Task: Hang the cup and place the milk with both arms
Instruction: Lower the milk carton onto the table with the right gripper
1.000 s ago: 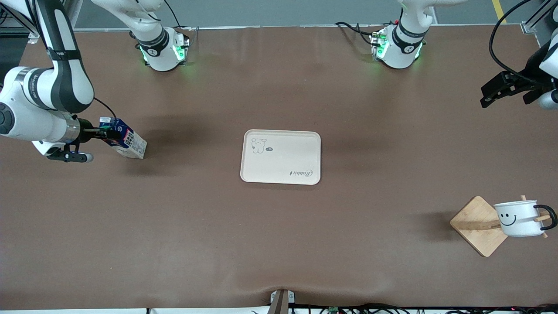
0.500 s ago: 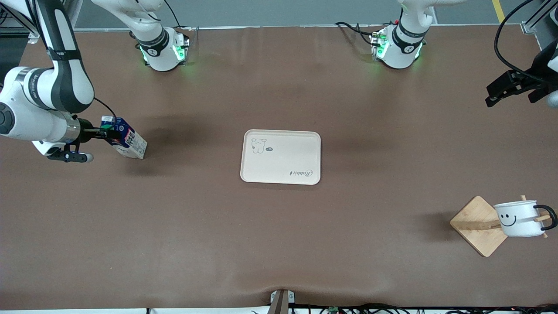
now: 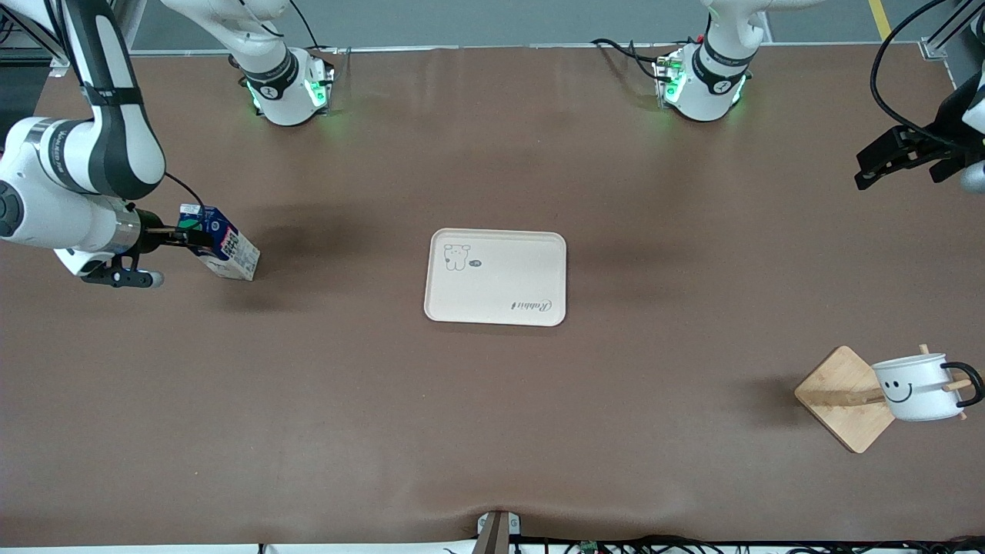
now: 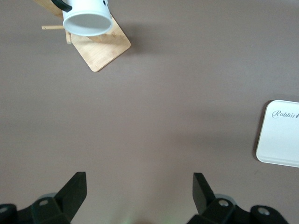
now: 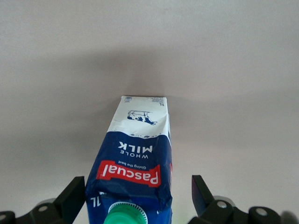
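Note:
The milk (image 3: 225, 248), a dark blue carton with a green cap, stands on the table toward the right arm's end. My right gripper (image 3: 194, 235) is open with its fingers on either side of the carton's top. In the right wrist view the milk (image 5: 135, 158) sits between my gripper's (image 5: 135, 191) fingers, with a gap on one side. The cup (image 3: 916, 387), a white mug with a smiley face, hangs by its handle on a wooden rack (image 3: 843, 396) toward the left arm's end. My left gripper (image 3: 866, 171) is open and empty, up in the air away from the cup. The left wrist view shows that gripper (image 4: 139, 186) and the cup (image 4: 87, 18).
A cream tray (image 3: 496, 296) with a bear print lies in the middle of the table; its corner shows in the left wrist view (image 4: 280, 140). The two arm bases with green lights stand along the table's edge farthest from the front camera. Cables run along the edge nearest it.
My left gripper has drifted a little outward toward the table's end. My right gripper has edged slightly back from the milk's top. The cup stays on the rack.

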{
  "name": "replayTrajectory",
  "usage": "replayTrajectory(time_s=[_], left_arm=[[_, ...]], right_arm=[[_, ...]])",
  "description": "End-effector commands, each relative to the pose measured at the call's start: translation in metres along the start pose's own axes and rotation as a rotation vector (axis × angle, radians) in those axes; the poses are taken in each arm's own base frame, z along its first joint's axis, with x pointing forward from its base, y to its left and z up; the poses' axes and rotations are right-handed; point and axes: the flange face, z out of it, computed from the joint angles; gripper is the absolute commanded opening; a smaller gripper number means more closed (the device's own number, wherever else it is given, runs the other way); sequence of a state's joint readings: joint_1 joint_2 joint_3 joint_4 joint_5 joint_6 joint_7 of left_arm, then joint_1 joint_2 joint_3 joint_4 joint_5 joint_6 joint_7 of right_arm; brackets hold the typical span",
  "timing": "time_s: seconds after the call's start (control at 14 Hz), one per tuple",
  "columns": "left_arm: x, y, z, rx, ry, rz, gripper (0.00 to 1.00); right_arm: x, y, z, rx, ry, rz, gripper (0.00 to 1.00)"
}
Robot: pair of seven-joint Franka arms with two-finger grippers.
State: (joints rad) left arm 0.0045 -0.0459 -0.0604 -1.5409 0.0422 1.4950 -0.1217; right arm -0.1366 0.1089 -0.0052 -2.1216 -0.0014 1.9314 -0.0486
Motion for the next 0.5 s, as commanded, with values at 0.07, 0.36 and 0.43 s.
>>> replayTrajectory(time_s=[0.07, 0.36, 0.43], left_arm=[[-0.008, 0.0, -0.001, -0.015, 0.01, 0.01, 1.0], [-0.011, 0.002, -0.002, -0.014, 0.011, 0.013, 1.0], [-0.012, 0.002, -0.003, -0.014, 0.014, 0.015, 1.0]], right_arm=[[0.011, 0.002, -0.032, -0.011, -0.011, -0.037, 1.0], [0.035, 0.01, -0.106, -0.006, 0.09, -0.17, 1.0], [0.04, 0.008, -0.119, -0.015, 0.143, -0.18, 1.0]])
